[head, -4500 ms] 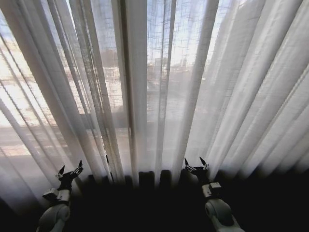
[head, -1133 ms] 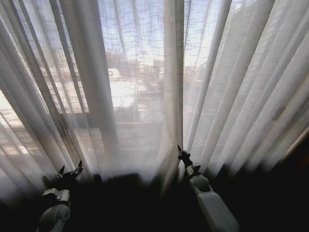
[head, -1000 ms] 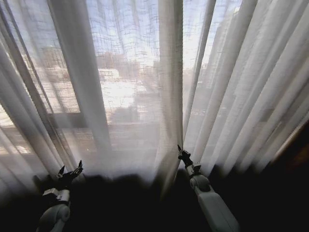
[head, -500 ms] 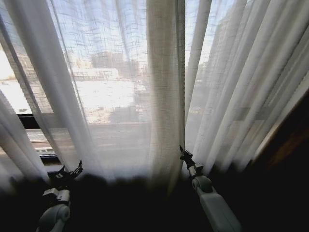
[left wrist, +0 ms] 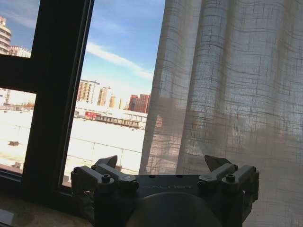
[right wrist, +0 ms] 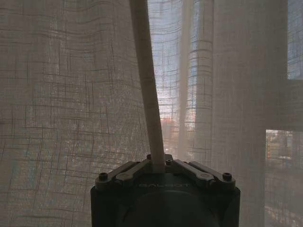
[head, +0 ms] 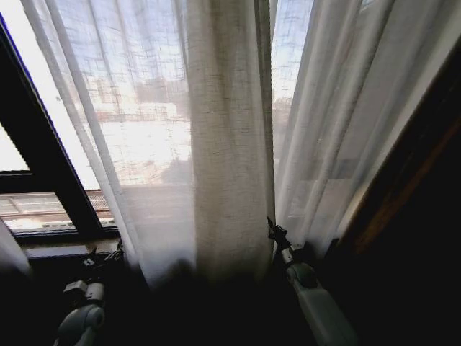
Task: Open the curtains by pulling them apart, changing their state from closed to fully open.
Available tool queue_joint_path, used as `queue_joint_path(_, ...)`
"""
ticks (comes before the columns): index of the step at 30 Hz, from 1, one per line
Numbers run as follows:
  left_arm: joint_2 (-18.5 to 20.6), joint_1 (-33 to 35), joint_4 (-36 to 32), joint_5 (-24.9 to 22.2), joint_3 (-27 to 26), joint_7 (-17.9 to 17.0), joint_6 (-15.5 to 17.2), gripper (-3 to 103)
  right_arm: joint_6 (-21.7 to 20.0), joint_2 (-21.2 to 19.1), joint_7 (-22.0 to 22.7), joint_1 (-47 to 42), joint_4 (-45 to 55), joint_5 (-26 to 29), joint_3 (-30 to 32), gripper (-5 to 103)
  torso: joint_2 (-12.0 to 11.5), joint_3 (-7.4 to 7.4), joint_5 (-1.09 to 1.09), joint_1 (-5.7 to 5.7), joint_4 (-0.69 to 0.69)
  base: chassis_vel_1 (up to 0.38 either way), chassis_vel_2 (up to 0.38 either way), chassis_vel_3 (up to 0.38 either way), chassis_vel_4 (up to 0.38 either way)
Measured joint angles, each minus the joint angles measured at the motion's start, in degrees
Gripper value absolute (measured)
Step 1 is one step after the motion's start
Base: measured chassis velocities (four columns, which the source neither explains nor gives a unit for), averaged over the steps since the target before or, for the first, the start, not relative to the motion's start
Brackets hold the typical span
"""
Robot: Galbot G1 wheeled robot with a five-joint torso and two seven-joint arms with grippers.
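Upper-floor room in a city building, tall sheer white curtains (head: 216, 144) over a dark-framed window (left wrist: 57, 94), high-rise blocks (left wrist: 90, 92) and flat rooftops outside under blue sky, wooden sill (head: 65, 251) below

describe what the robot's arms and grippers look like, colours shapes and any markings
Both arms are rounded, pale grey-white shells. The left gripper has a dark grey body with hinged linkages, visible screws, pointed dark fingertips and embossed "GALBOT" lettering. The right gripper shares that dark body, screws and lettering, on a light-coloured wrist.

Harsh window backlight, dark foreground, blurred edges
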Motion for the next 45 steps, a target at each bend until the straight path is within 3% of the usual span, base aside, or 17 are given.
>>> queue_joint_path(15, 0.0, 0.0, 0.0, 0.0, 0.0, 0.0, 0.01, 100, 0.48, 0.19, -0.19, -0.44, 0.18, 0.0, 0.24, 0, 0.0, 0.0, -0.01, 0.0, -0.01, -0.351, -0.356, 0.357, 0.359)
queue_joint_path(21, 0.0, 0.0, 0.0, 0.0, 0.0, 0.0, 0.01, 100, 1.39, 0.44, 1.66, -0.36, 0.26, 0.42, -0.13, 0, -0.01, 0.0, -0.02, 0.01, -0.02, -0.343, -0.344, 0.344, 0.333)
queue_joint_path(31, -0.01, 0.0, -0.01, 0.0, 0.01, 0.05, 0.01, 100, 1.42, -0.01, 2.48, 0.07, -0.51, -1.88, -0.2, 0, 0.0, 0.0, 0.01, 0.0, -0.04, -0.108, -0.123, 0.137, 0.119)
queue_joint_path(33, -0.01, 0.0, -0.01, 0.0, 0.01, 0.02, 0.01, 100, 1.07, -0.27, 2.55, 0.63, -1.4, -2.36, -0.22, 0, 0.0, 0.0, -0.04, 0.0, 0.02, 0.0, 0.0, 0.0, 0.0)
queue_joint_path(36, 0.0, 0.0, 0.0, 0.0, -0.02, -0.01, 0.01, 100, 0.58, -0.71, 3.43, 2.46, -3.7, -2.83, -0.07, 0, 0.0, 0.0, -0.05, 0.0, 0.06, 0.052, 0.057, -0.037, -0.044)
queue_joint_path(45, 0.0, 0.0, -0.01, 0.0, 0.0, 0.0, 0.01, 100, -0.71, -1.91, 10.42, 9.28, -14.18, -7.41, 5.41, 0, 0.0, 0.0, 0.0, 0.0, -0.02, 0.006, 0.007, -0.005, -0.005)
